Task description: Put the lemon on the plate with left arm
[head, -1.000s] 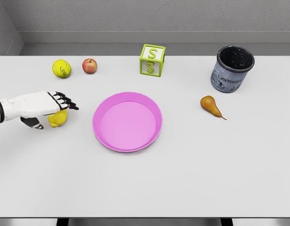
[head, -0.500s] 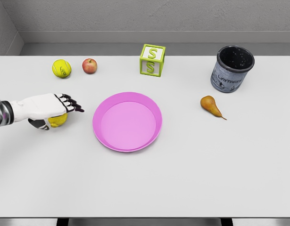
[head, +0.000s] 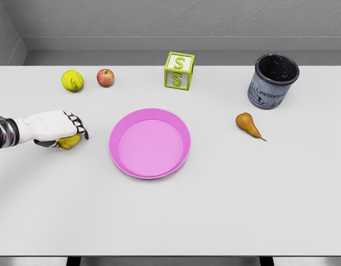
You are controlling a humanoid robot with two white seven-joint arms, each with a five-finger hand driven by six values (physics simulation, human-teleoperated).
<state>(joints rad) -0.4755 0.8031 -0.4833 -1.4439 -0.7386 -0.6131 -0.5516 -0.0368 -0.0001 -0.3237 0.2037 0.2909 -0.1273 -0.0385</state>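
At the table's left side the lemon sits mostly hidden under the left hand, whose fingers curl down over it, thumb beneath. I'd judge it light, firm and waxy, prone to roll, best wrapped across its middle. The pink plate lies just right. The green block reads "S"; the mug's lettering is too blurred to read.

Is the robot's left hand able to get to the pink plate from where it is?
Probably yes. The left hand, curled over the lemon, sits just left of the pink plate, and only bare table lies between them.
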